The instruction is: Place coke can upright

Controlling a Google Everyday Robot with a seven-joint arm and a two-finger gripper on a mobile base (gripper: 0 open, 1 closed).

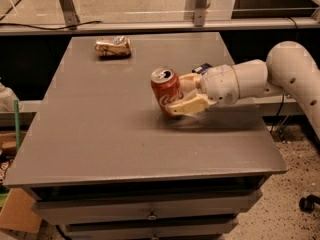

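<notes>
The red coke can (pixel 166 90) with white script and a silver top stands almost upright, leaning slightly left, at the middle of the grey table (pixel 100 129). Its base is at or just above the tabletop. My gripper (pixel 184 94) comes in from the right on a white arm and is shut on the can, one tan finger (pixel 190 105) in front and one behind it.
A tan-and-silver wrinkly snack packet (pixel 113 46) lies at the table's far left. A flat dark blue packet (pixel 202 68) peeks out behind the gripper. Drawers run under the table's front edge. A cardboard box (pixel 20 211) sits on the floor at left.
</notes>
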